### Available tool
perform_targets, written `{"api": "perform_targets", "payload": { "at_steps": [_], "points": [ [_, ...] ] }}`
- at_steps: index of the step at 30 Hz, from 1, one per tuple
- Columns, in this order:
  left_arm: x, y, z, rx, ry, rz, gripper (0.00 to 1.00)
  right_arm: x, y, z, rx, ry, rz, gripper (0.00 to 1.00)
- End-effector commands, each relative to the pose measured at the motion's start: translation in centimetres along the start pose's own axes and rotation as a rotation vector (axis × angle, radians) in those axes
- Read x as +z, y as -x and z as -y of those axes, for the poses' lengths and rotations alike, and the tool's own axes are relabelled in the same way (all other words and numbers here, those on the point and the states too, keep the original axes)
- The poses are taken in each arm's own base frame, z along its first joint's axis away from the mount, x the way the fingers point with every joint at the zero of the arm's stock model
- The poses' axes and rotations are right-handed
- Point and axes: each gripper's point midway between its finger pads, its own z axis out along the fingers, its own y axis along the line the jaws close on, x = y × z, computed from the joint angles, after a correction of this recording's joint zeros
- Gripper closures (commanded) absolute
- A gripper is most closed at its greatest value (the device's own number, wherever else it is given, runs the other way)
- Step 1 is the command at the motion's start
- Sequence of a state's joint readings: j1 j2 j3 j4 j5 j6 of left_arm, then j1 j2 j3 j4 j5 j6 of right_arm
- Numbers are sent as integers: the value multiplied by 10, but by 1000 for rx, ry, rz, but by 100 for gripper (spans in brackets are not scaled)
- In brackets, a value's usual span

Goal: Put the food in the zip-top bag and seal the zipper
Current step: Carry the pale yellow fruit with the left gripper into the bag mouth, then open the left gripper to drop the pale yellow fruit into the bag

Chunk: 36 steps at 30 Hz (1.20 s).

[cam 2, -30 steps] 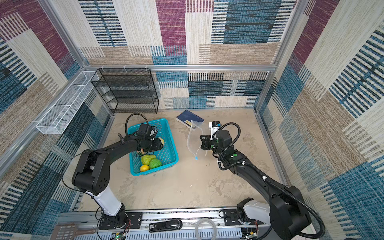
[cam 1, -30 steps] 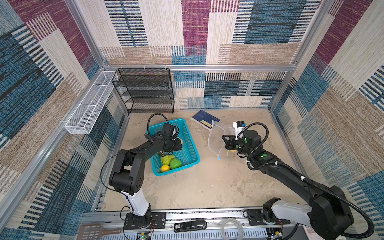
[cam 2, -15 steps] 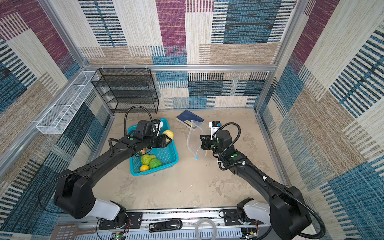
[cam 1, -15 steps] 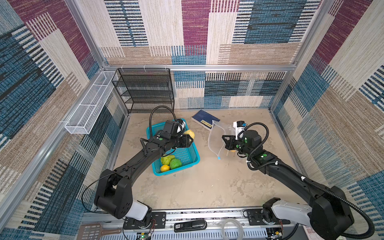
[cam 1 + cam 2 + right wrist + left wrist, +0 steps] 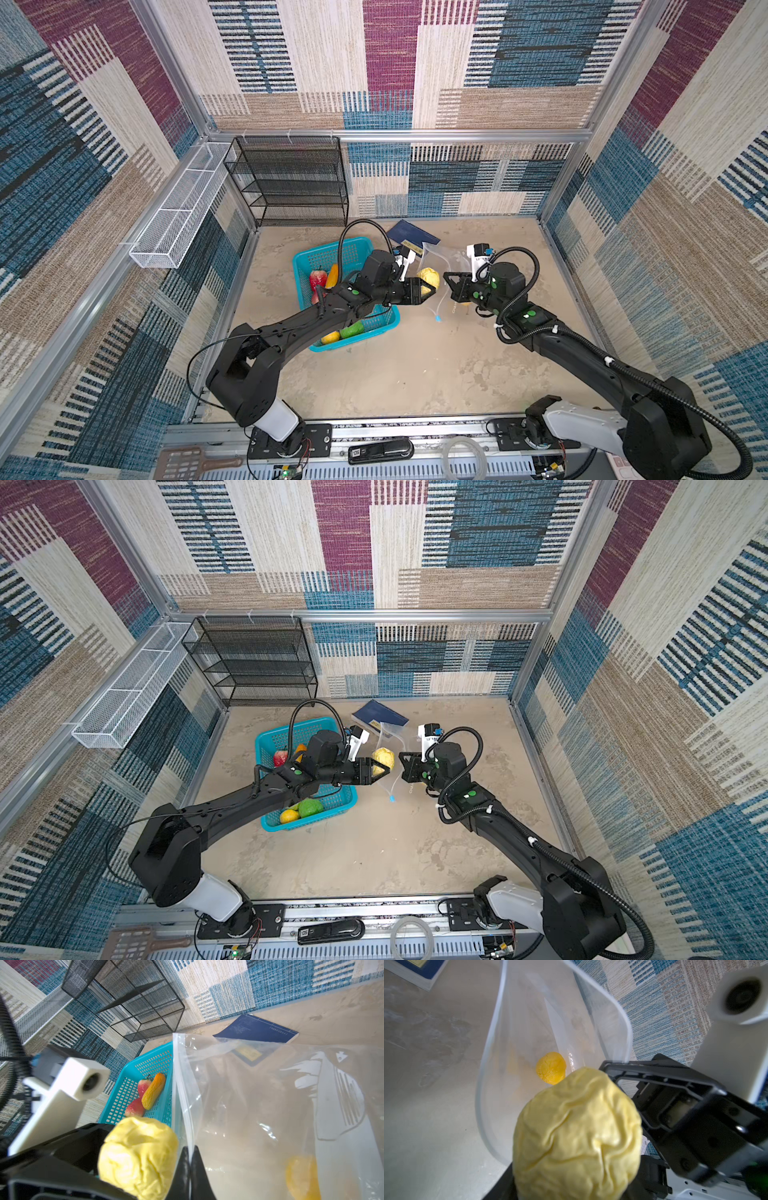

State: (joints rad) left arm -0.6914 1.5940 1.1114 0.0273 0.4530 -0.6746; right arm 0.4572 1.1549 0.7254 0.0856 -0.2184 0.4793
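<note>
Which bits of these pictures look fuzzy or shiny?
In the left wrist view the right arm's white camera is fuzzy, while the yellow cabbage shows crisp creases; in the right wrist view the bag has bright glints and the left arm's white camera is blurred; both top views are sharp, though the walls lean outward.

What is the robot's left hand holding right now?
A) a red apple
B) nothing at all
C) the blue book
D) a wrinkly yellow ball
D: the left gripper is clamped on the wrinkly yellow ball, right in front of the open mouth of the zip-top bag.
</note>
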Motion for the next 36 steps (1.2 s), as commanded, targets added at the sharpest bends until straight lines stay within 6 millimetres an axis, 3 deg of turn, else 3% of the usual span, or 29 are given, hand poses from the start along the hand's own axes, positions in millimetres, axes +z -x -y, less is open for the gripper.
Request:
{"api": "perform_targets", "payload": {
  "at_steps": [1, 6, 15, 27, 36],
  "points": [
    [10, 14, 6, -36, -25, 52, 59, -6, 12, -15, 0, 63, 47, 100],
    [22, 9, -14, -72, 72, 45, 59, -12, 13, -24, -10, 115, 59, 100],
    [25, -3, -43, -92, 263, 8, 57, -2, -5, -28, 18, 183, -1, 100],
    [27, 16, -32, -95, 244, 25, 55, 12, -28, -24, 0, 200, -95, 100],
    [42, 13, -39, -139, 231, 15, 52, 4, -17, -30, 10, 210, -47, 100]
  ]
}}
